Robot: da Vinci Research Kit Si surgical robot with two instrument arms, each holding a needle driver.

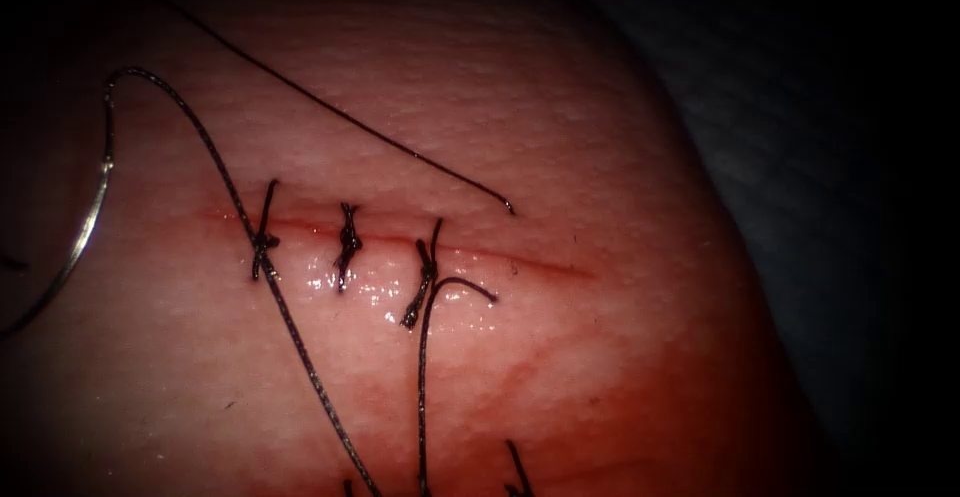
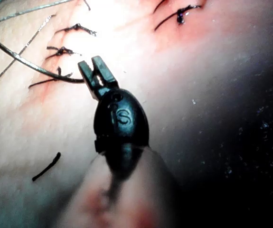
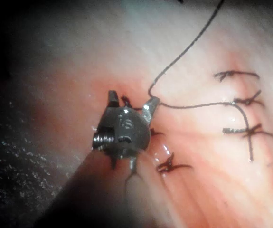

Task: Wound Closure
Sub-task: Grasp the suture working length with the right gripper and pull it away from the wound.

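The tissue has a horizontal cut crossed by three knotted stitches. The curved needle lies outside the tissue, far to the left of the stitches. Its thread runs from its upper end down past the leftmost stitch. In the left wrist view my left tool has its jaws open beside one end of the needle. My right tool stands with its jaws wide apart over the tissue, and the thread bends around one fingertip.
A loose thread crosses the tissue above the cut and ends free near the right stitch. Another strand runs down from the right stitch. A short cut piece of thread lies on the tissue. More knotted stitches show beside the right tool.
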